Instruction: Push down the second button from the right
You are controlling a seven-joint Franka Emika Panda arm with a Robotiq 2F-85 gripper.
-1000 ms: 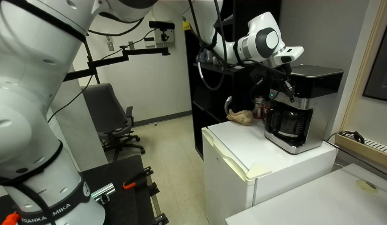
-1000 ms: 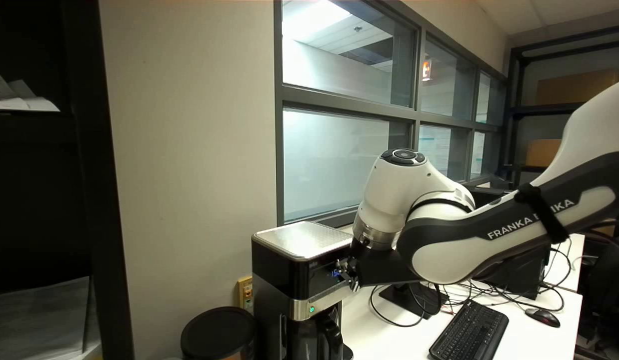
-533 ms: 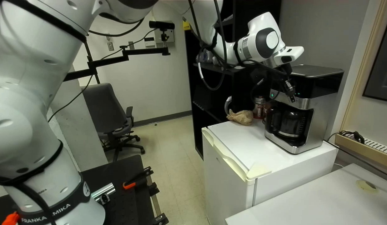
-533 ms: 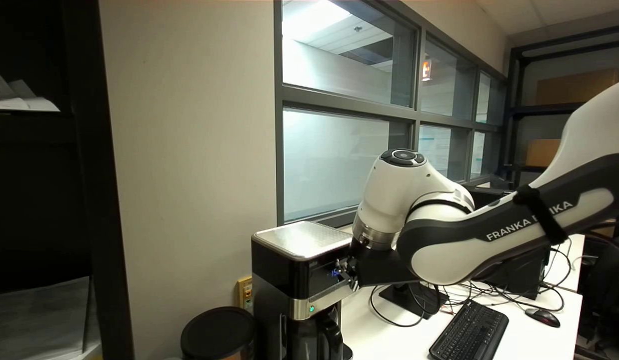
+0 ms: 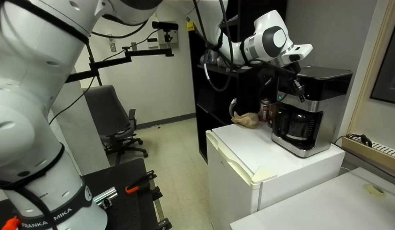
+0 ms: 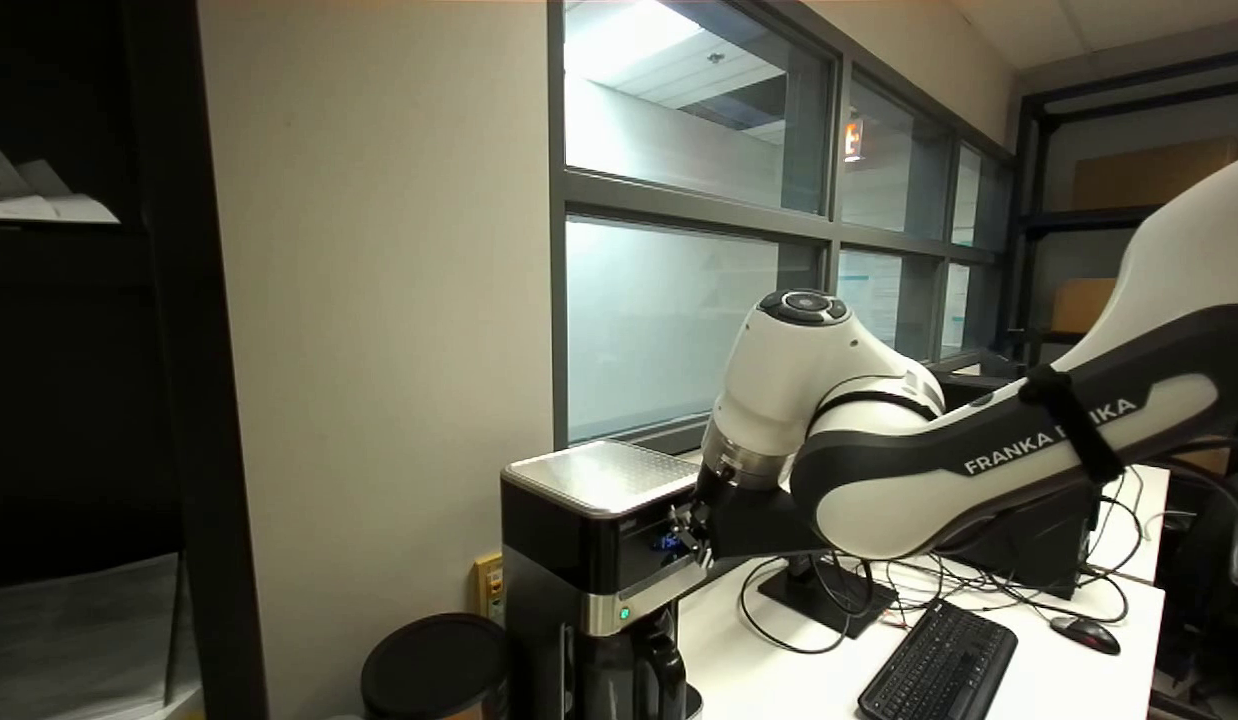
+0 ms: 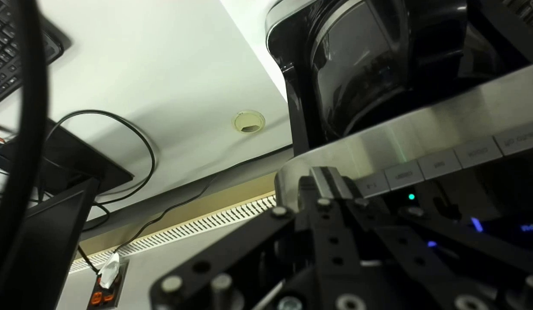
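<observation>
The steel and black coffee maker (image 5: 333, 111) also shows in an exterior view (image 6: 554, 600). In the wrist view its row of grey labelled buttons (image 7: 438, 164) runs along the steel strip, with labels upside down. The button at the visible end reads "1-4" (image 7: 372, 185); the adjacent one (image 7: 404, 174) seems to read "clean". My gripper (image 7: 331, 183) is shut and empty, its tips at the strip's end beside "1-4", covering that part. Whether they touch or hide another button I cannot tell. In both exterior views the gripper (image 5: 301, 98) (image 6: 703, 558) is at the machine's upper front.
The coffee maker stands on a white fridge (image 5: 245, 140) with a carafe (image 5: 298, 127) inside it. A brown paper bag (image 5: 246, 120) and a jar (image 5: 264, 110) are beside it. A desk with a keyboard (image 6: 939, 665), mouse (image 6: 1085, 634) and cables is nearby.
In the last half second the gripper has moved slightly up and towards the machine. The coffee maker has shifted back a little. The gripper looks shut throughout.
</observation>
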